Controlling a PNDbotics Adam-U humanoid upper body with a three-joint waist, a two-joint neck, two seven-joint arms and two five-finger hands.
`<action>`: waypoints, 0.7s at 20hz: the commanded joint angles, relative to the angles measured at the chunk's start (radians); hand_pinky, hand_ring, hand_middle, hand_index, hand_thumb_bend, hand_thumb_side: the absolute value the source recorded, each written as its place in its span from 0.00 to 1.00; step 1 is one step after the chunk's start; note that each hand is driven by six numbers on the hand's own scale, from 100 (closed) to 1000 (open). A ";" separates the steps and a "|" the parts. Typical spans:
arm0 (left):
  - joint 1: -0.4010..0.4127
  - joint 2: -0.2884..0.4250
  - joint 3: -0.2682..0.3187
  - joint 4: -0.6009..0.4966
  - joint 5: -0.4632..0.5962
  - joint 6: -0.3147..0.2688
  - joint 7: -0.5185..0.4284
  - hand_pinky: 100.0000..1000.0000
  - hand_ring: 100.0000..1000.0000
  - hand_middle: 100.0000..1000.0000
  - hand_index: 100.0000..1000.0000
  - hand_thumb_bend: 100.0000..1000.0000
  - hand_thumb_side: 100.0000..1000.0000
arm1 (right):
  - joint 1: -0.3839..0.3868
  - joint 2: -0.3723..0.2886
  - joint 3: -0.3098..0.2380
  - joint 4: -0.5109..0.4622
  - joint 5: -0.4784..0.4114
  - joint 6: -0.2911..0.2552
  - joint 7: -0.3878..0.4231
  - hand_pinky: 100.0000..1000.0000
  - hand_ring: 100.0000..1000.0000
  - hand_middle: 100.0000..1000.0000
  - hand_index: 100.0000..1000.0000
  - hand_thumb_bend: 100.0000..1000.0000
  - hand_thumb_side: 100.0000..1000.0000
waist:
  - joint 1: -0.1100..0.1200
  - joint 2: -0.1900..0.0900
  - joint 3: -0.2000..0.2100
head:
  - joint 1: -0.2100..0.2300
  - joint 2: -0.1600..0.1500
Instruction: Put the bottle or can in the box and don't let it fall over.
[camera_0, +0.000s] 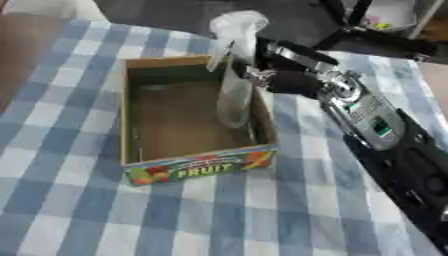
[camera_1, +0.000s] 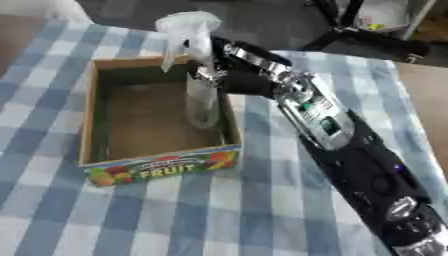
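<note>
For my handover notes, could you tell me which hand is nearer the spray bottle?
Right. The right hand is curled round the spray bottle, upright in the box. The left hand shows in neither view.

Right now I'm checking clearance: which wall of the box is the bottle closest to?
The right wall. The bottle stands upright inside the box against it, with the right hand loosely around it; the left wall and the front "FRUIT" wall lie well apart from it.

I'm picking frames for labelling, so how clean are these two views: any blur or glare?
Left eye view: soft throughout, the clear spray bottle washed out at its top. Right eye view: equally soft, the right hand smeared against the bottle, yet FRUIT on the box stays readable.
</note>
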 joint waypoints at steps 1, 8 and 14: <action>0.000 0.026 0.011 -0.014 -0.003 -0.002 -0.002 0.97 0.41 0.51 0.73 0.68 0.37 | -0.007 -0.035 -0.015 -0.030 -0.008 -0.002 0.013 0.94 1.00 1.00 1.00 0.00 0.50 | 0.011 -0.030 -0.003 | 0.004 0.004; 0.009 0.026 0.015 -0.012 -0.004 -0.002 0.000 0.97 0.41 0.51 0.73 0.68 0.37 | 0.022 -0.038 -0.041 -0.040 -0.024 0.003 0.001 0.88 1.00 1.00 0.98 0.00 0.54 | 0.016 -0.037 -0.020 | 0.015 0.012; 0.020 0.024 0.020 -0.011 -0.007 -0.001 0.004 0.97 0.41 0.51 0.73 0.68 0.37 | 0.117 -0.084 -0.118 -0.128 -0.055 0.030 -0.091 0.82 0.97 1.00 0.89 0.00 0.65 | 0.027 -0.046 -0.058 | 0.039 0.021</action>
